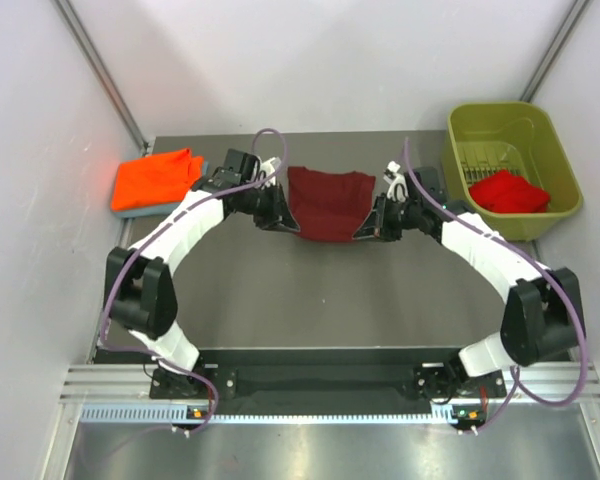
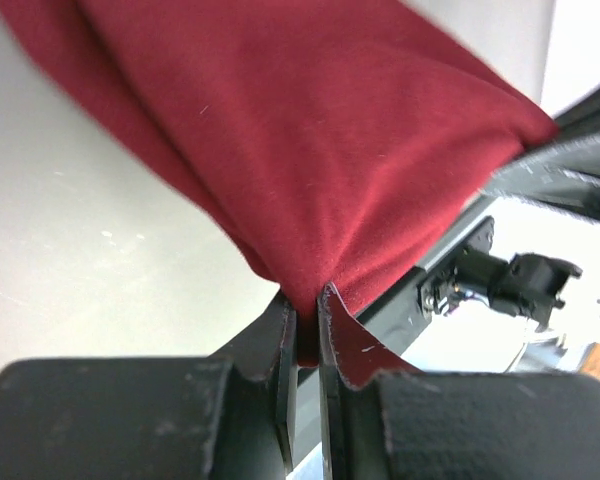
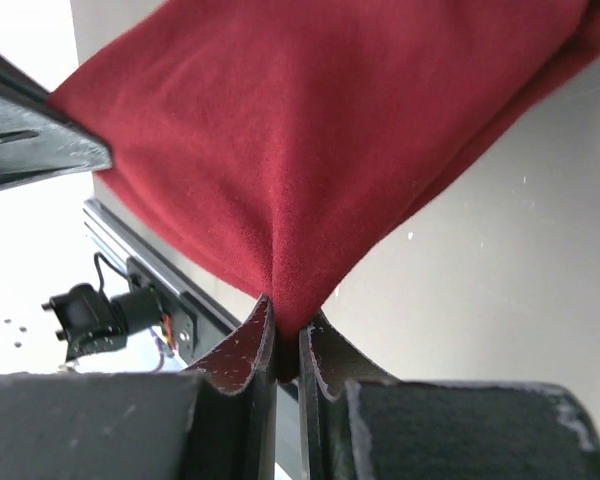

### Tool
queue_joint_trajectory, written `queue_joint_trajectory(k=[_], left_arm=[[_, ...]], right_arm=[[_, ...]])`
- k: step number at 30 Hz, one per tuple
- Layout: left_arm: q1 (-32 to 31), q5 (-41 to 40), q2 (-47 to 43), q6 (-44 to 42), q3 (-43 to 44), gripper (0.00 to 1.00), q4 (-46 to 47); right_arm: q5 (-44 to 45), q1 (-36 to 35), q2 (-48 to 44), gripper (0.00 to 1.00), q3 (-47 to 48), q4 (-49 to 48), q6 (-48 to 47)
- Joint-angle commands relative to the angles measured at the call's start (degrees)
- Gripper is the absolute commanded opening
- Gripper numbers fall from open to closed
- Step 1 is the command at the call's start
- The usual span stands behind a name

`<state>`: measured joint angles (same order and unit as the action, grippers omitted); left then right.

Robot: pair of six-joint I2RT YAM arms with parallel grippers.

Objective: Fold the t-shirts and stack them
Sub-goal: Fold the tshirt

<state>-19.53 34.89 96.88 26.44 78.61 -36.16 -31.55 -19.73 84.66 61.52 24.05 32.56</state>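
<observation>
1. A dark maroon cloth t-shirt (image 1: 328, 203) is at the far middle of the grey table (image 1: 320, 290), spread between the two arms.
2. The left end effector (image 1: 272, 215) is at the shirt's near left corner. In the left wrist view its two black fingers (image 2: 280, 370) are closed to a thin slit, with a pinch of maroon cloth clamped between them.
3. The right end effector (image 1: 380, 222) is at the near right corner. In the right wrist view its fingers (image 3: 248, 360) are drawn together in the same way, gripping a bunched point of the same shirt.
4. From each grip the cloth fans out upward in doubled layers, and pale table surface shows beneath it in both wrist views.
5. In the top view the near edge of the maroon shirt sags slightly between the two grips. The far edge runs roughly straight from left to right.
6. A bright orange folded t-shirt (image 1: 155, 180) lies at the far left of the table, well apart from the maroon one. A strip of grey-blue cloth (image 1: 140, 213) shows under its near edge.
7. A bright red crumpled t-shirt (image 1: 508, 190) sits inside an olive-green plastic bin (image 1: 565, 165) at the far right, just beyond the right arm.
</observation>
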Motion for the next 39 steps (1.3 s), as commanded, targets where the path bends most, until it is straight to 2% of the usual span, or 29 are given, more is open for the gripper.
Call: queue_joint_trajectory(k=[1,5,9,14,18,28,39], left_arm=[[-0.7,-1.0,-5.0,-1.8,-2.1,0.00,-0.7],[-0.7,-1.9,-5.7,-3.7,0.7,0.00,-1.9],[-0.7,-1.9,-3.1,-4.0,3.4,0.00,-1.0],[-0.2,-3.3,3.2,-3.9,6.6,0.00,-0.8],[1.1,-3.2,9.3,-2.8,10.9,0.00,-0.1],[3.3,-6.1,27.4,-3.9,34.0,0.00,0.6],[3.7,-11.5,38.8,-7.2,44.6,0.00,3.7]], right_arm=[[3.0,-0.7,-4.8,0.00,-0.7,2.6,-3.5],[4.0,-0.8,-5.8,0.00,2.3,3.1,-5.0],[4.2,-0.3,-2.9,0.00,5.5,1.5,-5.6],[3.7,0.1,4.3,0.00,7.2,-3.4,-5.2],[3.1,1.4,10.9,0.00,12.1,-4.5,-5.3],[3.2,3.7,29.0,0.00,30.8,-4.4,-5.0],[4.2,5.6,39.2,0.00,40.8,-5.2,-4.9]])
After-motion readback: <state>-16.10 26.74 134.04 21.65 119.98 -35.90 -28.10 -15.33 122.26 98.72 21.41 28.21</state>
